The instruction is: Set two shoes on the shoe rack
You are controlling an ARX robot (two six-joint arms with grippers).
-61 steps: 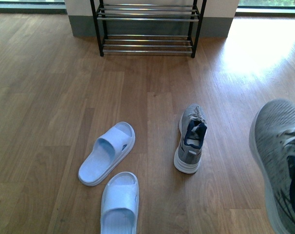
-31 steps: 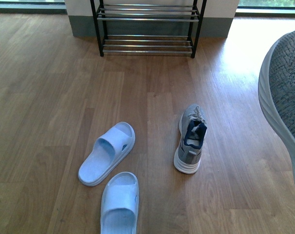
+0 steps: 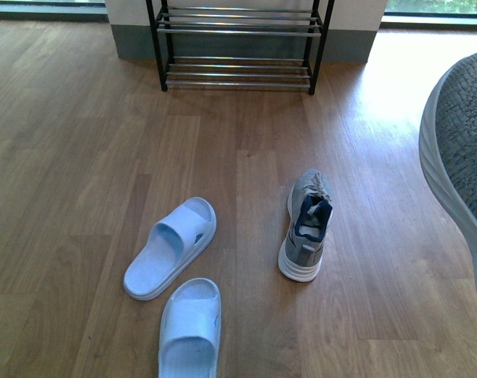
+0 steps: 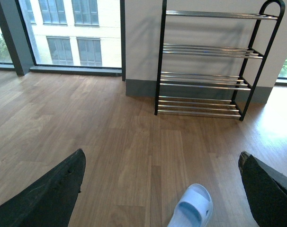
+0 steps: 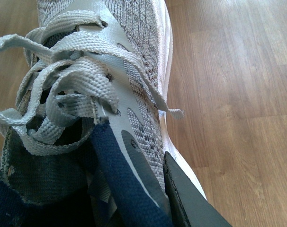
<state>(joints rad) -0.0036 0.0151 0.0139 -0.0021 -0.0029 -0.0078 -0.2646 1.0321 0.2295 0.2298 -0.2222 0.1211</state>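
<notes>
Wooden floor: two sneakers, two sandals, one rack.

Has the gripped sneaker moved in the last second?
No, it rose before that: the top of the held sneaker sat level with the floor sneaker, and now lines up with the bottom tier of the shoe rack.

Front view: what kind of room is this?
Probably a home-like entryway or room: wood floor, a shoe rack at the far side, sandals lying about, and big windows.
</notes>
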